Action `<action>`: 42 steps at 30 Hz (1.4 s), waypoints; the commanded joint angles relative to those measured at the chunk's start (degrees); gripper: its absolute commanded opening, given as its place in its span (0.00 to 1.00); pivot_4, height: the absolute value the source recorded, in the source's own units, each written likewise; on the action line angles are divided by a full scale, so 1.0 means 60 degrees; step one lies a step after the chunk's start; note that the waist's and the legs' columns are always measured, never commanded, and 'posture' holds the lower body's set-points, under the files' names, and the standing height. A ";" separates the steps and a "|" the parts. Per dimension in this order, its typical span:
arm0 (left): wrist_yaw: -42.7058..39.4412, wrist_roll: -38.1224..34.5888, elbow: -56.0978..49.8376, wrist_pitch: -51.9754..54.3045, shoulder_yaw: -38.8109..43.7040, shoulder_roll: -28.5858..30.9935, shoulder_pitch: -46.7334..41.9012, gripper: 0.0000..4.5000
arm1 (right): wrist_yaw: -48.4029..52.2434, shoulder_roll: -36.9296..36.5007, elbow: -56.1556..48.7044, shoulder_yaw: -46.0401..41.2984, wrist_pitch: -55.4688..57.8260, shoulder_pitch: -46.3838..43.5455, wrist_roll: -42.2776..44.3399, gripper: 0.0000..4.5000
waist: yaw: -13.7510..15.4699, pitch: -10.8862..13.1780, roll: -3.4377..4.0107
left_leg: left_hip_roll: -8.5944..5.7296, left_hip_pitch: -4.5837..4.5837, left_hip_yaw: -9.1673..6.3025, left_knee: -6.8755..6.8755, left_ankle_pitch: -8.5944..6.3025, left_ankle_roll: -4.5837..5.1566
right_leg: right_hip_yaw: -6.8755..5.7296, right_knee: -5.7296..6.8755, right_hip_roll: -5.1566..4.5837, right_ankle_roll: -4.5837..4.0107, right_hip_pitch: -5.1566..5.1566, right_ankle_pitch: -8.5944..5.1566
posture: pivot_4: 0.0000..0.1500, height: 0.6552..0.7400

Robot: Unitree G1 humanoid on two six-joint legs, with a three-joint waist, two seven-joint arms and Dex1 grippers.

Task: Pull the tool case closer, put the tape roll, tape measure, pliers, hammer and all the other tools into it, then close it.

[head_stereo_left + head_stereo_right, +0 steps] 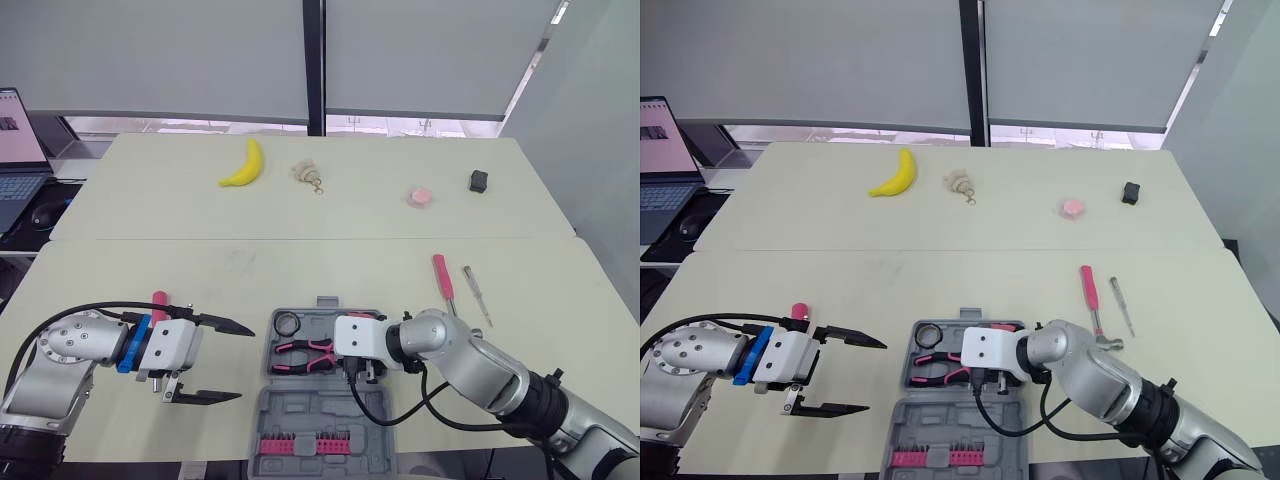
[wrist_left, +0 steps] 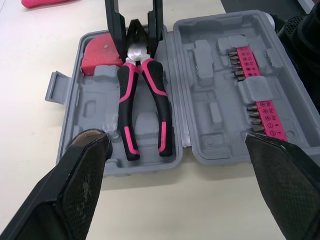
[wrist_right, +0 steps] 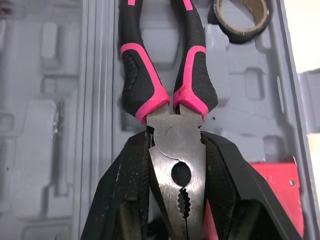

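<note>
The grey tool case (image 1: 375, 425) lies open at the table's near edge. Pink-and-black pliers (image 1: 303, 356) lie in its tray, beside the tape roll (image 1: 289, 323) and a red tape measure (image 2: 99, 59). My right gripper (image 3: 175, 142) is shut on the pliers' metal head, one black finger against each side. My left gripper (image 1: 244, 362) hovers open just left of the case, holding nothing. A pink-handled hammer (image 1: 441, 277) and a thin screwdriver (image 1: 477, 293) lie on the table to the right of the case. Another pink-handled tool (image 1: 158, 298) shows behind my left gripper.
The case lid holds a pink row of bits (image 1: 305, 442). On the far table lie a banana (image 1: 243, 165), a small keychain (image 1: 308, 175), a pink object (image 1: 420, 196) and a black object (image 1: 479, 180). A laptop (image 1: 20, 150) stands at the far left.
</note>
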 commanded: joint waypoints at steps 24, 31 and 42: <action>0.0529 -0.0207 -0.0612 0.0458 0.0001 -0.0008 -0.0038 1.00 | 0.0333 0.0890 0.0371 -0.1513 -0.1743 -0.0194 0.1302 0.59 | -0.0008 -0.0002 -0.0003 | 0.0003 -0.0004 0.0004 -0.0003 0.0000 0.0000 | 0.0007 0.0001 0.0011 0.0000 -0.0011 0.0000 | 1.00 1.00; 0.0649 -0.0219 -0.0583 0.0531 0.0048 -0.0031 -0.0022 1.00 | 0.0129 0.1427 0.1699 -0.1068 -0.2403 -0.0319 0.0821 0.20 | -0.0006 -0.0002 -0.0003 | 0.0004 -0.0004 0.0015 -0.0002 0.0000 0.0000 | 0.0010 0.0002 0.0010 0.0000 -0.0013 0.0001 | 1.00 1.00; 0.0705 -0.0192 -0.0538 0.0455 0.0068 -0.0119 0.0090 1.00 | 0.0151 0.1786 0.2848 -0.0444 -0.2790 -0.0244 0.0086 0.01 | -0.0005 -0.0002 -0.0002 | 0.0005 -0.0004 0.0018 -0.0003 0.0000 0.0000 | 0.0012 0.0003 0.0010 0.0000 -0.0016 0.0001 | 1.00 1.00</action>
